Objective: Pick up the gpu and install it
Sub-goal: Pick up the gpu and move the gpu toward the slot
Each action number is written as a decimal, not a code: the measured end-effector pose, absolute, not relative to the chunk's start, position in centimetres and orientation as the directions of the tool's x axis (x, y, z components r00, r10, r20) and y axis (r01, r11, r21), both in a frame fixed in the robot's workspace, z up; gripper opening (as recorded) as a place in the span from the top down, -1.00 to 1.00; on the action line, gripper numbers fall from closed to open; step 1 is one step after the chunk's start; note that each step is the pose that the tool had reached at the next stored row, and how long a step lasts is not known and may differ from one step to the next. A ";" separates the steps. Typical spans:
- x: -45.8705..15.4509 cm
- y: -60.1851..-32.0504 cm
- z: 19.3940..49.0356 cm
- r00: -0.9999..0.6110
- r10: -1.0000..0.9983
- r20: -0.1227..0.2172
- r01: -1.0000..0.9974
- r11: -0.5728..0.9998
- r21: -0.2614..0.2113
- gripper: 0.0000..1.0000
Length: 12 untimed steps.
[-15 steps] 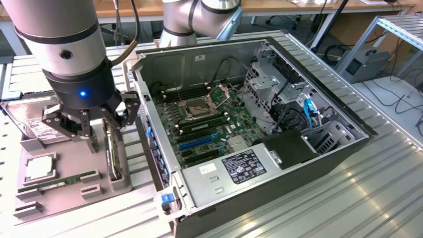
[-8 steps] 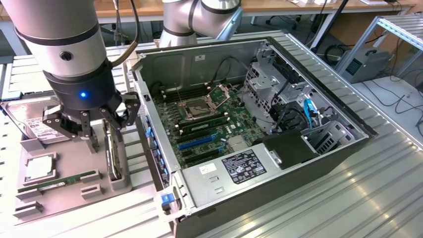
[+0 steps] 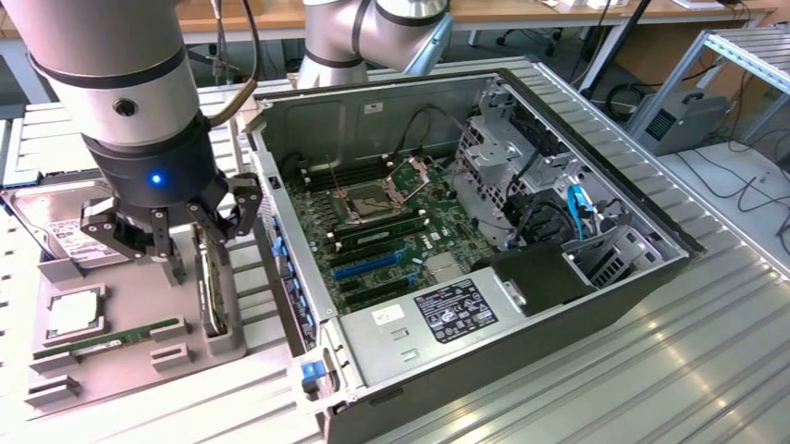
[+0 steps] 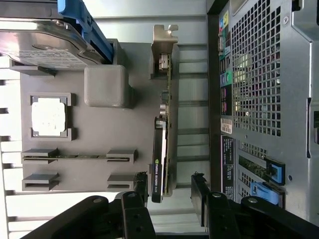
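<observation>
The gpu (image 3: 215, 289) stands on its edge in a slot of the grey holder tray (image 3: 124, 375), on the exterior view's left, beside the open computer case (image 3: 519, 305). In the wrist view the gpu (image 4: 160, 149) is a thin dark card with a silver bracket (image 4: 163, 47) at its far end. My gripper (image 3: 188, 252) hangs directly over the card. It is open, and its two black fingers (image 4: 141, 188) stand on either side of the card's near end without pressing it. The gripper (image 4: 169, 191) holds nothing.
The same tray carries a hard drive (image 3: 68, 236) with a white label, a CPU (image 3: 74, 314) and a green RAM stick (image 3: 105, 340). The case lies on its side with the motherboard (image 3: 383, 231) exposed; its perforated rear panel (image 4: 259, 99) runs close beside the tray.
</observation>
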<state>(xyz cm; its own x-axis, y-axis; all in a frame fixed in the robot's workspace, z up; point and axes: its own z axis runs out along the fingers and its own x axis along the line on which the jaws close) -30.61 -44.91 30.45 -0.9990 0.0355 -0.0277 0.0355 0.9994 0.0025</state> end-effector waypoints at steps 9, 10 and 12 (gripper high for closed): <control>-30.6 -44.9 30.2 -0.999 0.036 -0.028 0.035 0.999 0.002 0.04; -30.6 -44.9 30.2 -0.999 0.036 -0.028 0.035 0.999 0.002 0.04; -30.6 -44.9 30.1 -0.999 0.036 -0.028 0.035 0.999 0.003 0.04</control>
